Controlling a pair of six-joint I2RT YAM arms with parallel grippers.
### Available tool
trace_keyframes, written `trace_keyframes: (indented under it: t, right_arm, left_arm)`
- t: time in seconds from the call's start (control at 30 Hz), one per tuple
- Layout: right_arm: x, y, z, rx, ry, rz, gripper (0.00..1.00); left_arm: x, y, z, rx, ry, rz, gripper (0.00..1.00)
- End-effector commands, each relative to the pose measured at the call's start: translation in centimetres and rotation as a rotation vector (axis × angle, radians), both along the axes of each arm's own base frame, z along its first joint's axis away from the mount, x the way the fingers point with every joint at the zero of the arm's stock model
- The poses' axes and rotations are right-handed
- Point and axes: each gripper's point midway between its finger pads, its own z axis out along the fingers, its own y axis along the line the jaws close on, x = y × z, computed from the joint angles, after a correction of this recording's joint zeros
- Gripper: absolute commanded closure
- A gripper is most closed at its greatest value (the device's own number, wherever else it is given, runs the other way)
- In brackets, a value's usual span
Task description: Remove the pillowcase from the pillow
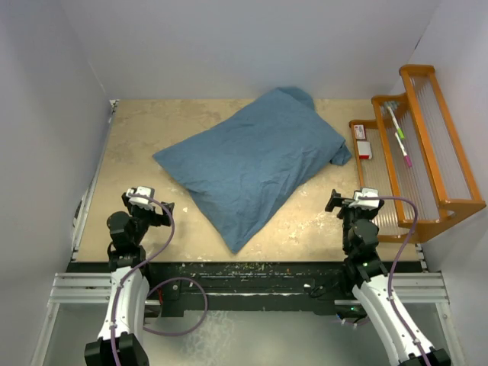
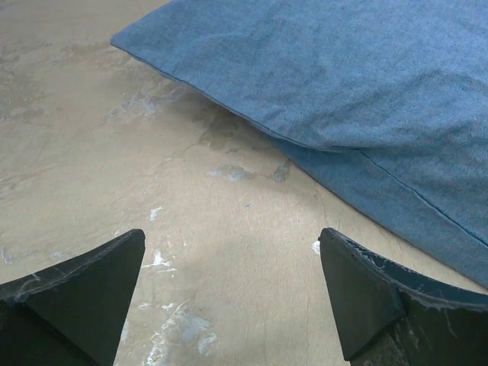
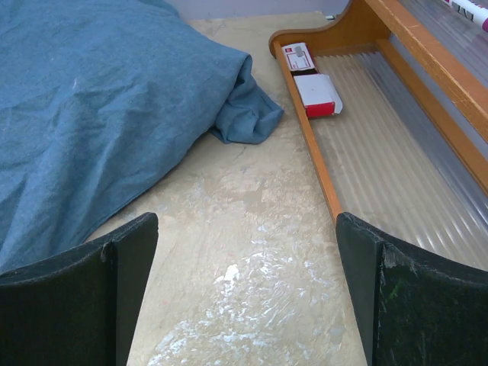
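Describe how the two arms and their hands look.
Both the left arm and the right arm have white shells low down and black joints higher up. A purple cable loops along each. The left hand and the right hand each carry a small white block on top. Their fingers are black and wedge-shaped, with scuffed, whitish edges.

Pillowcase (image 1: 255, 164) matt blue cloth (wrinkled); table (image 1: 137, 145) rough, scuffed.

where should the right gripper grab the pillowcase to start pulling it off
The bunched loose fold at the right end of the pillowcase, beside the rack. Come in low from the right with the right gripper: cloth there looks slack, clear of the stuffed bulk.
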Motion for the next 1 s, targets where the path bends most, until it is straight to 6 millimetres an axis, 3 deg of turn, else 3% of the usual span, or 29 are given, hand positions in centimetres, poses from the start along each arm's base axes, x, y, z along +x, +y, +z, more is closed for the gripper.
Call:
trace_keyframes:
  t: [0.0, 0.17, 0.27, 0.33, 0.4, 0.57, 0.63, 0.7, 0.73, 0.83, 0.97]
  right_arm:
    - [0.2, -0.3, 1.2, 0.011, -0.049, -0.02, 0.0]
    - [0.2, -0.3, 1.3, 0.01, -0.049, -0.021, 0.0]
    - [0.0, -0.9, 2.2, 0.013, -0.038, -0.055, 0.0]
    - [0.4, -0.8, 3.9, -0.019, -0.01, -0.053, 0.0]
    - [1.0, -0.6, 5.8, -0.016, 0.0, -0.051, 0.0]
    - [1.9, -1.5, 12.5, 0.373, -0.153, -0.208, 0.0]
    - [1.7, -1.7, 14.4, 0.467, -0.183, -0.236, 0.0]
    - [1.4, -1.6, 14.3, 0.608, -0.178, -0.272, 0.0]
    - [1.4, -0.8, 14.1, 0.645, -0.156, -0.237, 0.0]
    - [2.8, 2.4, 14.9, 0.51, -0.145, -0.012, 0.0]
    - [6.2, 5.0, 13.5, 0.496, 0.006, 0.044, 0.0]
  left_arm:
    - [0.6, 0.1, 2.4, 0.029, -0.078, -0.008, 0.01]
    - [0.6, 0.1, 2.3, 0.03, -0.075, -0.008, 0.01]
    - [0.7, 0.0, 2.3, 0.03, -0.073, -0.01, 0.01]
    - [0.7, 0.2, 2.6, 0.027, -0.081, 0.0, 0.01]
    - [0.9, 0.6, 4.9, 0.022, -0.086, 0.026, 0.01]
    - [2.3, 2.2, 11.6, 0.163, 0.001, 0.032, 0.01]
    - [2.7, 2.7, 13.4, 0.244, 0.088, -0.008, 0.01]
    - [2.6, 2.6, 13.8, 0.26, 0.214, -0.063, 0.01]
    - [2.8, 2.4, 14.2, 0.258, 0.256, -0.094, 0.01]
    - [3.1, 0.9, 15.5, 0.211, 0.321, -0.204, 0.01]
    - [2.3, -0.9, 17.3, 0.176, 0.296, -0.302, 0.01]
